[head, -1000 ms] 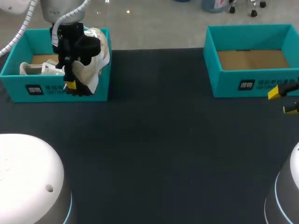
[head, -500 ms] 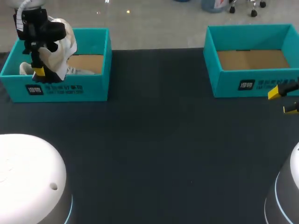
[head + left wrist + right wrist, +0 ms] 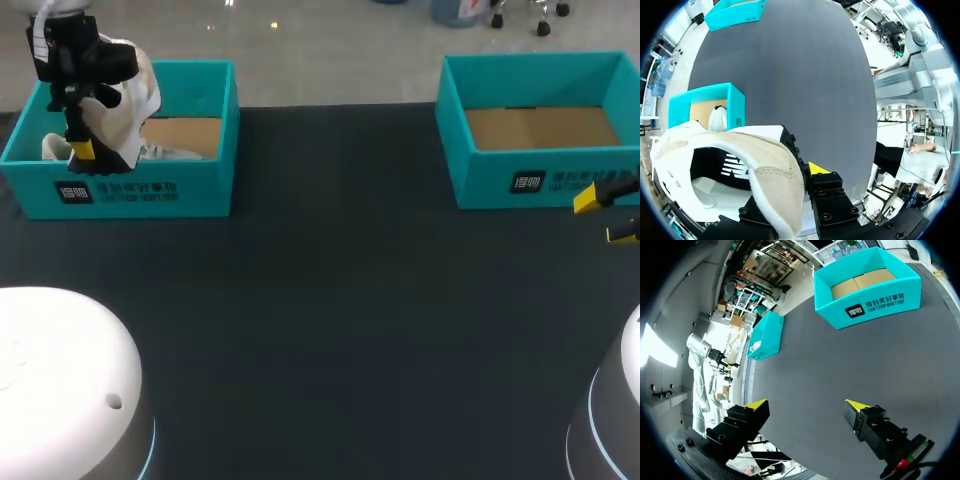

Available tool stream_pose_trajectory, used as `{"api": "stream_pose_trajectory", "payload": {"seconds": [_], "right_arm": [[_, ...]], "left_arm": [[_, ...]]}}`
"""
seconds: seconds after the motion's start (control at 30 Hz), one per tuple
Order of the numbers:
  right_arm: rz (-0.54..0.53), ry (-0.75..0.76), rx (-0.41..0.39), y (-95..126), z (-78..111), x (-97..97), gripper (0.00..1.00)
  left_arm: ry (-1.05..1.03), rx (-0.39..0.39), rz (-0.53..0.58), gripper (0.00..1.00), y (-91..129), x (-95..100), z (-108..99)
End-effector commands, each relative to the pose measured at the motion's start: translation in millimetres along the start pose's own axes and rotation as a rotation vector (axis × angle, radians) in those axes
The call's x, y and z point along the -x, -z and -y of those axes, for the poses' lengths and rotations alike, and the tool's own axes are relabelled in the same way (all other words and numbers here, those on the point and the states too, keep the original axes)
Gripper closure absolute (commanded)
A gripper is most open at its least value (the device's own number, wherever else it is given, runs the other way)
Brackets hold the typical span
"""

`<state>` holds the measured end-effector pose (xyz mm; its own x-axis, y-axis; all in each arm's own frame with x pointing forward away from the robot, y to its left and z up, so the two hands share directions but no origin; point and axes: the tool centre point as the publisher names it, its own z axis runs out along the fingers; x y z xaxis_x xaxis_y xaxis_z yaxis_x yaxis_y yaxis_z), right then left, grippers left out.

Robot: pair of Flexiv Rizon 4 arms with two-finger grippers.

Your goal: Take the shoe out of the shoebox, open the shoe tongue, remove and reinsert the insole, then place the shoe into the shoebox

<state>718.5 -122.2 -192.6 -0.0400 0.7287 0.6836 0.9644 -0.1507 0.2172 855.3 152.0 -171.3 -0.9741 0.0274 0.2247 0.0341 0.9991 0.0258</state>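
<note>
From the head view, you see a dark tabletop (image 3: 330,300) with two blue-green boxes near its far edge. The left shoebox (image 3: 140,190) sits at the far left and the right shoebox (image 3: 540,180) at the far right, well apart. A wide stretch of dark tabletop lies between them and in front of them. Your left claw (image 3: 80,152) hangs over the left end of the left shoebox. It is clenched on the pale shoe (image 3: 128,105), which is lifted up out of the box. A white bit (image 3: 170,153) lies on the brown floor of that box. Your right claw (image 3: 607,216) is at the right edge, just in front of the right shoebox. Its fingers are spread and hold nothing.

In the left wrist view, the shoe (image 3: 740,160) fills the space at the claw. One yellow fingertip (image 3: 817,168) presses on the outside of its tan heel rim, and the other tip is hidden by the shoe. Below it you see the left shoebox (image 3: 735,107). The dark tabletop (image 3: 805,75) runs on to the right shoebox (image 3: 735,11).

In the right wrist view, the right claw (image 3: 806,405) is spread wide over dark tabletop (image 3: 880,355). The right shoebox (image 3: 867,285) stands ahead of it. The left shoebox (image 3: 765,335) is far off across the tabletop.
</note>
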Motion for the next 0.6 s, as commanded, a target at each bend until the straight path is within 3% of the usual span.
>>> {"api": "stream_pose_trajectory", "payload": {"seconds": [0.03, 0.17, 0.6], "right_arm": [[0.003, -0.001, 0.000, -0.7, 0.4, -0.4, 0.00], [0.003, -0.001, 0.000, -0.7, 0.4, -0.4, 0.00], [0.003, -0.001, 0.000, -0.7, 0.4, -0.4, 0.00]], "left_arm": [[-0.001, 0.002, 0.001, 1.00, 1.6, -0.4, -0.8], [-0.009, 0.001, -0.001, 1.00, 0.9, 1.0, -3.4], [-0.118, 0.079, 0.046, 1.00, 1.1, 54.2, -76.5]]}}
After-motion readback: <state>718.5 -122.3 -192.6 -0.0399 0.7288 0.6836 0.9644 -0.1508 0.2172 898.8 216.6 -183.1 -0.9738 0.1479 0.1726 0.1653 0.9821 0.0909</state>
